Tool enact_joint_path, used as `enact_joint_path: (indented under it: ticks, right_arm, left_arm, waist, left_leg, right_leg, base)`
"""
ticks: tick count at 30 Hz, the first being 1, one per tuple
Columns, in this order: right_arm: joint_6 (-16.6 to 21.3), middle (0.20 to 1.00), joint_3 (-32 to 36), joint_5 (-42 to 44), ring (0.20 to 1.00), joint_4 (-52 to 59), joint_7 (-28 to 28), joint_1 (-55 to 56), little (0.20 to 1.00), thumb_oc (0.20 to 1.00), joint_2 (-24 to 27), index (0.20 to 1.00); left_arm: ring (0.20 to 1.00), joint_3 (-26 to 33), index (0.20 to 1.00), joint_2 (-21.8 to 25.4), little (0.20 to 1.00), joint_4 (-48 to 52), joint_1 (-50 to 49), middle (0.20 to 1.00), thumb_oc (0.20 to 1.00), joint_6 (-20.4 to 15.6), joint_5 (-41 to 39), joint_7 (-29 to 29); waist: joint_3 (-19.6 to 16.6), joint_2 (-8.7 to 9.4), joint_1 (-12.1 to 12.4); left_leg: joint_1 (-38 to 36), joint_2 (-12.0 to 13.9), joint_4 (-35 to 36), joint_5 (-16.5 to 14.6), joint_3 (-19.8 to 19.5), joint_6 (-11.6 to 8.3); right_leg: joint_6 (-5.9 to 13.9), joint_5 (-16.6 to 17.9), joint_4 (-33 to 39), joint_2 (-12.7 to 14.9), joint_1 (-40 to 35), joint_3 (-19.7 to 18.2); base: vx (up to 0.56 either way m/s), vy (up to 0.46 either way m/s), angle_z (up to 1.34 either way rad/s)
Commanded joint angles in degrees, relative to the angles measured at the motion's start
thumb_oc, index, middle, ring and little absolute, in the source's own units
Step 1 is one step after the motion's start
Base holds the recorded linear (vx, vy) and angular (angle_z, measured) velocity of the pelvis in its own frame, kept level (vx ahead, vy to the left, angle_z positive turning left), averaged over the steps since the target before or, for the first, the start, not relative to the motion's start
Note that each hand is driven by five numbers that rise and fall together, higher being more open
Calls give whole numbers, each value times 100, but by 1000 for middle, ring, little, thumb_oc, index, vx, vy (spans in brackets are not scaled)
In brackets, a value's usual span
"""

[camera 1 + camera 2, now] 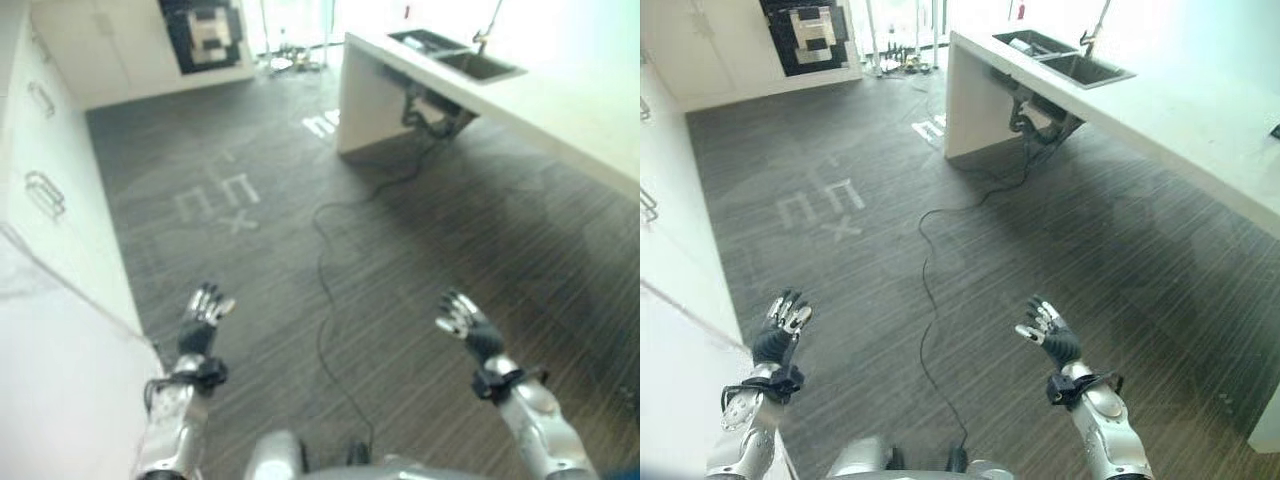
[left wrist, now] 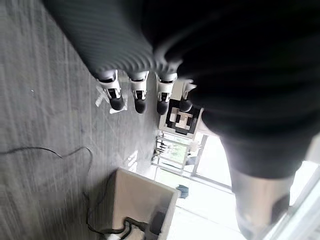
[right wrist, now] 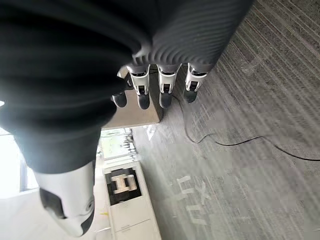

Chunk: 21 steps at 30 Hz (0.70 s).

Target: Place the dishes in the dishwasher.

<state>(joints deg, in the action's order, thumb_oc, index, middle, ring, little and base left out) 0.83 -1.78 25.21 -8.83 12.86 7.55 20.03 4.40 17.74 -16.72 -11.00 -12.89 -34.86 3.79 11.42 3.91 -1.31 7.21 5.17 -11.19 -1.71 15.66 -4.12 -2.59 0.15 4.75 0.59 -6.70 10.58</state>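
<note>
My left hand (image 1: 201,318) hangs over the dark striped floor at the lower left, fingers (image 2: 137,95) relaxed and holding nothing. At the lower right my right hand (image 1: 467,323) is raised the same way, its fingers (image 3: 165,89) loosely extended and empty. A white counter island (image 1: 520,95) with a dark sink (image 1: 482,66) set into its top runs along the right side, well ahead of both hands. I cannot make out any dishes or a dishwasher in these views.
White cabinets with metal drawer handles (image 1: 44,192) line the left side, close to my left arm. A black cable (image 1: 327,262) snakes over the floor from the island's end. A black and white marker panel (image 1: 207,33) stands at the far wall. Pale tape marks (image 1: 218,198) lie on the floor.
</note>
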Motion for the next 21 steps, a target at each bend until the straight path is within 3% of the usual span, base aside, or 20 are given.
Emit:
enact_joint_path:
  ticks: [1, 3, 6, 7, 9, 10, 11, 15, 17, 19, 21]
  right_arm:
    - [459, 1000, 76, -237, 1000, 482, 211, 23, 1000, 1000, 196, 1000]
    - [510, 1000, 77, -362, 1000, 537, 247, 102, 1000, 1000, 288, 1000]
    - [464, 1000, 15, -392, 1000, 549, 300, 42, 1000, 1000, 392, 1000]
    - [406, 1000, -3, -288, 1000, 599, 362, 63, 1000, 1000, 393, 1000]
    - [333, 1000, -72, -191, 1000, 693, 384, 59, 1000, 1000, 315, 1000]
    - [339, 1000, -110, -235, 1000, 711, 367, 36, 1000, 1000, 250, 1000]
    - [372, 1000, -267, -290, 1000, 701, 256, -85, 1000, 1000, 142, 1000]
    - [324, 1000, -394, -291, 1000, 681, 175, -197, 1000, 1000, 34, 1000]
    - [335, 1000, -425, -359, 1000, 696, 156, -113, 1000, 1000, -56, 1000]
    - [314, 1000, -519, -357, 1000, 645, 67, -157, 1000, 1000, -44, 1000]
    - [285, 1000, -537, -373, 1000, 636, 54, -150, 1000, 1000, 3, 1000]
  left_arm:
    - [1000, 21, 1000, 129, 1000, 328, -149, 1000, 1000, -347, -64, 127]
    - [1000, 64, 1000, 73, 1000, 323, -247, 1000, 1000, -368, -124, 201]
    - [1000, 56, 1000, 49, 1000, 295, -260, 1000, 1000, -362, -126, 188]
    - [1000, 52, 1000, 66, 1000, 250, -226, 1000, 1000, -332, -104, 111]
    - [1000, 59, 1000, 113, 1000, 261, -155, 1000, 1000, -273, -13, 95]
    - [1000, 58, 1000, 159, 1000, 263, -91, 1000, 1000, -228, 94, 113]
    - [1000, 9, 1000, 269, 1000, 198, 60, 1000, 1000, -161, 176, 99]
    - [1000, -15, 1000, 338, 1000, 135, 182, 1000, 1000, -44, 225, 181]
    - [1000, -95, 1000, 353, 1000, 180, 195, 1000, 1000, 79, 339, 254]
    - [1000, -175, 1000, 348, 1000, 185, 218, 1000, 1000, 131, 377, 203]
    - [1000, -218, 1000, 383, 1000, 218, 193, 1000, 1000, 174, 333, 233]
  waist:
    - [-133, -306, 43]
    - [-126, -341, 152]
    - [-174, -289, 159]
    - [-210, -255, 180]
    - [-326, -225, 234]
    - [-378, -206, 243]
    - [-464, -181, 265]
    - [-582, -208, 307]
    - [-568, -315, 254]
    - [-531, -391, 222]
    - [-485, -367, 185]
  left_leg:
    - [-379, 161, 1558, 1429, 127, -246]
    - [-78, 214, 1609, 1633, -11, -315]
    - [-132, 130, 1584, 1252, 183, -231]
    - [-222, 42, 1601, 1157, 318, -52]
    - [-340, -69, 1619, 963, 241, 106]
    - [-388, -112, 1619, 893, 228, 177]
    - [-517, -249, 1619, 747, 32, 308]
    - [-577, -437, 1619, 636, -165, 448]
    - [-767, -546, 1619, 448, -219, 627]
    - [-884, -526, 1619, 383, -233, 621]
    - [-959, -550, 1619, 386, -298, 572]
  right_leg:
    - [546, -109, 25, -228, -554, -268]
    - [506, -262, 25, -279, -731, -306]
    - [561, -359, 25, -130, -866, -267]
    - [633, -352, -7, -39, -968, -195]
    - [734, -505, -275, 88, -985, -168]
    - [810, -482, -436, 168, -931, -124]
    - [996, -224, -986, 401, -598, 5]
    - [1091, 29, -1769, 474, -238, -37]
    - [1140, 583, -3481, 424, 380, -109]
    - [1034, 477, -3679, 521, 881, 153]
    - [954, 255, -3061, 526, 1007, 368]
  base:
    - [372, 212, 7]
    - [307, 207, 26]
    - [350, 283, -21]
    - [403, 325, -52]
    - [380, 338, -25]
    - [500, 456, -53]
    - [341, 330, -54]
    - [265, 263, -2]
    - [275, 337, 22]
    - [208, 179, 8]
    - [233, -16, 20]
